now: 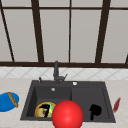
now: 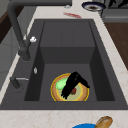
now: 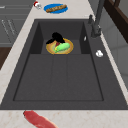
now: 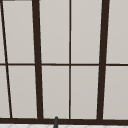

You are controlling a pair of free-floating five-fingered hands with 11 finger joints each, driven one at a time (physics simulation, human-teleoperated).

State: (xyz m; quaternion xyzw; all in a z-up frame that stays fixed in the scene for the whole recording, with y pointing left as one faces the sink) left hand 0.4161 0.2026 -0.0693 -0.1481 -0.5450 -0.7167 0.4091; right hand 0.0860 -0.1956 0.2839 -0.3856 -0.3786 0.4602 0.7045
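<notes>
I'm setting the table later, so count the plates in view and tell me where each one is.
2. A yellow-rimmed plate lies in the sink's left basin, under the left robot hand. A blue plate with a bread roll sits on the counter left of the sink.

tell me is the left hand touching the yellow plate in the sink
Cannot tell. In the left side view the left hand overlaps the yellow plate, but no view plainly shows contact or gap.
</notes>
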